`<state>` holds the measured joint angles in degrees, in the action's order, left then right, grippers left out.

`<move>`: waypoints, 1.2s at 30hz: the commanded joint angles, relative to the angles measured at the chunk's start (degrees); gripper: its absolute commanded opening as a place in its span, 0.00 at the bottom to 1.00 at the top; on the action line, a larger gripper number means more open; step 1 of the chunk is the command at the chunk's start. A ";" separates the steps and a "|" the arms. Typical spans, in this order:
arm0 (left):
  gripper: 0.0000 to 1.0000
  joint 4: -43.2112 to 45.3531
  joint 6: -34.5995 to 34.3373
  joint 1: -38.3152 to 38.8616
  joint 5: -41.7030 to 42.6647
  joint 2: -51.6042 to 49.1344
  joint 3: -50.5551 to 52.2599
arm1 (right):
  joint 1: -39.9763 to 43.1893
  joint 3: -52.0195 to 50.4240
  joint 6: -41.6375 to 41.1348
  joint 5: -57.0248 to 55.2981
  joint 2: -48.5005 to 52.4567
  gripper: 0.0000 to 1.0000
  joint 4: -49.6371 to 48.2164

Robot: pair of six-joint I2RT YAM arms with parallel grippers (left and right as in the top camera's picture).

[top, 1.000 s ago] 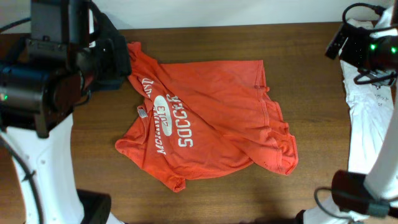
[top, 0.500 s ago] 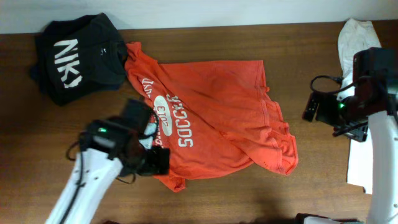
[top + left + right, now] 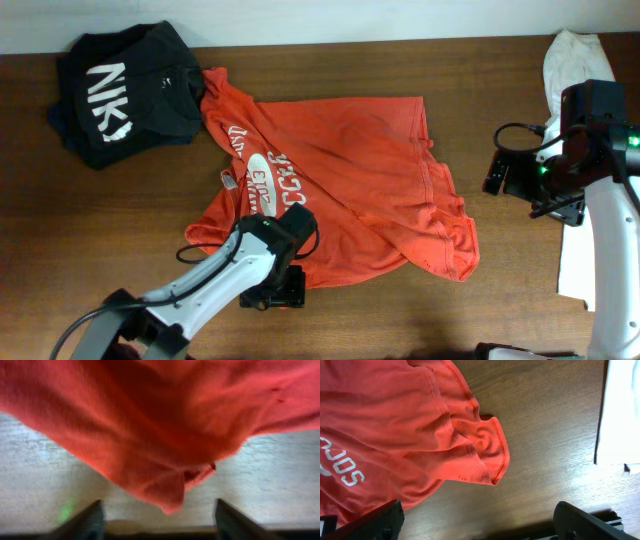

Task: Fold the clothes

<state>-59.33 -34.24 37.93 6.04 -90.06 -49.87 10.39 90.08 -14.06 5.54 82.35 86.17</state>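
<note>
The orange-red T-shirt [image 3: 350, 180] lies crumpled on the wooden table, white lettering facing up at its left. My left gripper [image 3: 278, 292] is low at the shirt's front left corner. In the left wrist view the shirt [image 3: 150, 425] fills the top, and a corner of it hangs toward the gap between the open fingers [image 3: 160, 521], which hold nothing. My right gripper [image 3: 497, 172] hovers to the right of the shirt, apart from it. In the right wrist view its fingers [image 3: 480, 525] are wide open over bare wood, with the shirt's hem [image 3: 485, 455] ahead.
A black garment with white letters [image 3: 120, 90] lies at the back left, touching the shirt's sleeve. A white garment [image 3: 575, 60] lies along the right edge and also shows in the right wrist view [image 3: 620, 415]. The table's front edge is close behind the left gripper.
Both arms came down from close under the camera. The left arm then swung from the shirt's left side to its front left corner. The right arm has barely moved in the last half second.
</note>
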 commanded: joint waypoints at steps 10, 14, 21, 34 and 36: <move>0.01 -3.98 -0.48 0.07 -6.03 -1.27 -1.70 | -0.24 -1.49 0.33 0.26 -0.44 0.99 -1.14; 0.01 -18.27 0.09 -0.48 -13.05 -1.25 -19.87 | -0.24 -1.49 0.26 0.26 -0.22 0.99 -1.60; 0.01 -18.91 5.88 -0.48 -14.25 -2.40 -33.09 | -0.24 -1.49 0.31 0.28 -0.22 0.99 -1.60; 0.06 7.34 11.34 -3.56 -34.60 -20.22 -33.81 | -0.26 -2.01 0.31 0.28 -0.22 0.99 -1.01; 0.06 3.56 12.09 -3.43 -34.56 -19.30 -37.44 | -0.26 -3.50 0.31 0.28 -0.22 0.99 -2.27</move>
<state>-52.97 -24.45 34.65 -24.08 -110.50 -82.87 10.35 88.51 -13.63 5.54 82.37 84.86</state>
